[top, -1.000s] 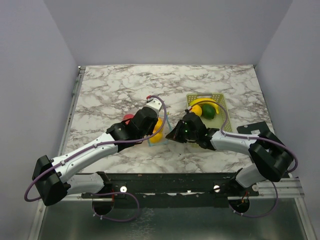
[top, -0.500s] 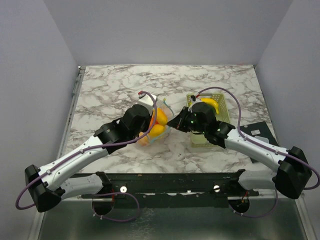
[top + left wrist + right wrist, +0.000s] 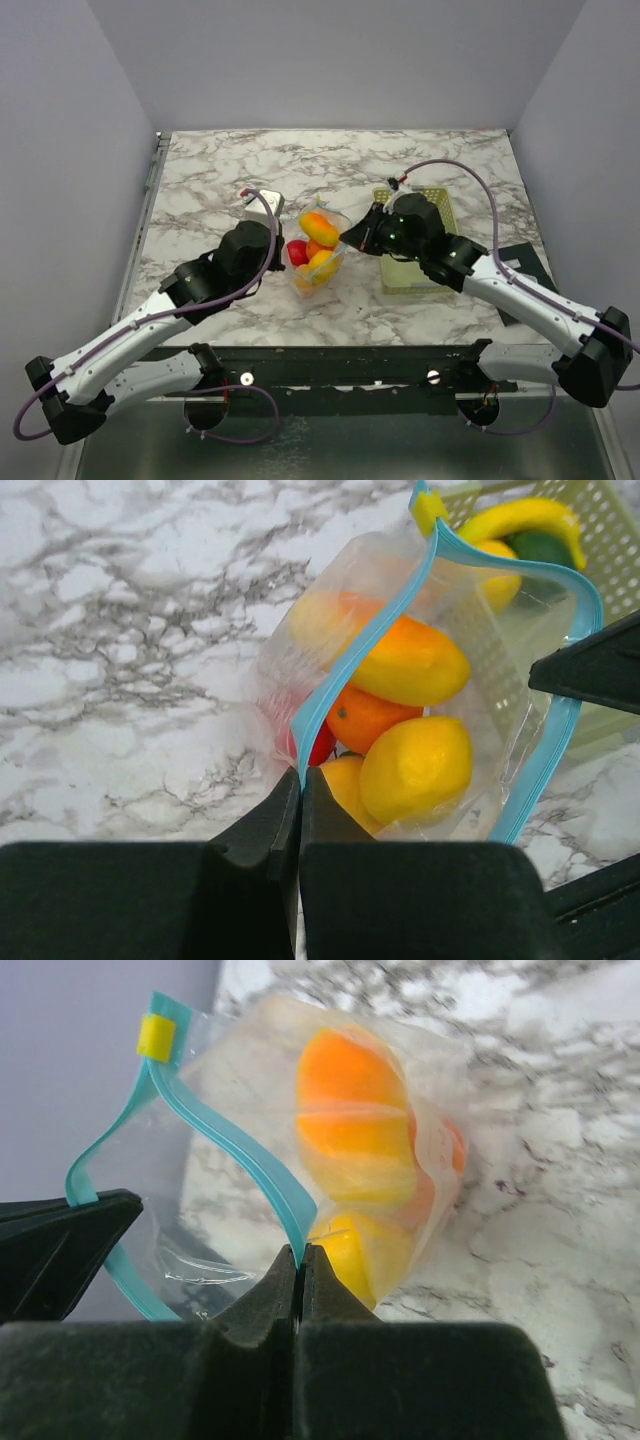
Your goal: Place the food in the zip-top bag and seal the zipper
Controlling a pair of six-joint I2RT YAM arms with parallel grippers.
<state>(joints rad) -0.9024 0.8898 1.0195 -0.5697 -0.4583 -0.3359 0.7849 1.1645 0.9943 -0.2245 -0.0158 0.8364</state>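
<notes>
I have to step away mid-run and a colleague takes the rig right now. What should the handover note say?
Left gripper: shut on the zipper at one side of the mouth.
Right gripper: shut on the zipper at the opposite side.
Zip-top bag: held upright between them, mouth open, yellow slider at one end.
Done: orange, lemon, red apple and an orange-yellow fruit are inside.
Left: banana, dark green piece and a yellow fruit lie in the basket; load them, then seal the zipper.
</notes>
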